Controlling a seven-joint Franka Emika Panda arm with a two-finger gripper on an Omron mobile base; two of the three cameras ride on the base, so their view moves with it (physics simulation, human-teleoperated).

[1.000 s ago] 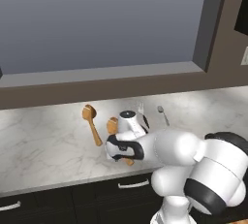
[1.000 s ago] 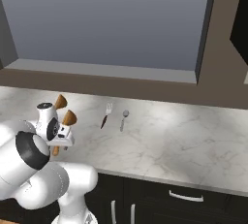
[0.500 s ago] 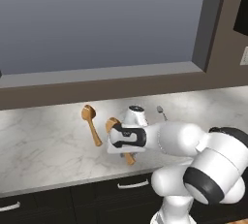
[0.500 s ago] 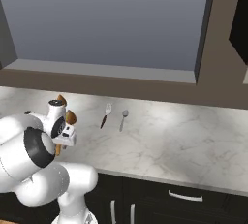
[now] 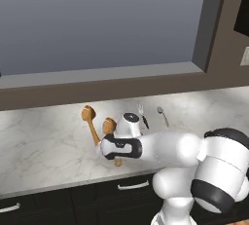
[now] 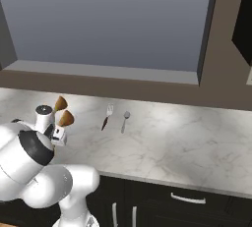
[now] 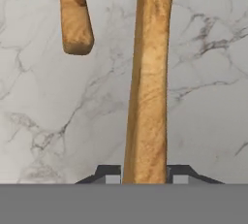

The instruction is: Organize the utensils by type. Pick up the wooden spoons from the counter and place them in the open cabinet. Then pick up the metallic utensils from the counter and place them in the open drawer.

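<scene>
Gripper (image 7: 144,178) lowered over the counter (image 7: 203,97), its two dark fingertips standing on either side of a wooden spoon handle (image 7: 147,87). In the hand view the handle runs straight ahead from between the tips, and both tips lie against its sides; the jaws are narrowed onto it. Whether the spoon has left the marble cannot be told. The second spoon's handle end (image 7: 75,17) lies ahead of the gripper and to the left in the hand view, apart from the first.

In the left base view the arm bends low over the counter (image 5: 44,146); the two spoon bowls (image 5: 88,113) (image 5: 109,124) show just beyond the wrist. The fork (image 5: 141,113) and silver spoon (image 5: 162,115) lie side by side farther along the marble, to the gripper's right, untouched.
</scene>
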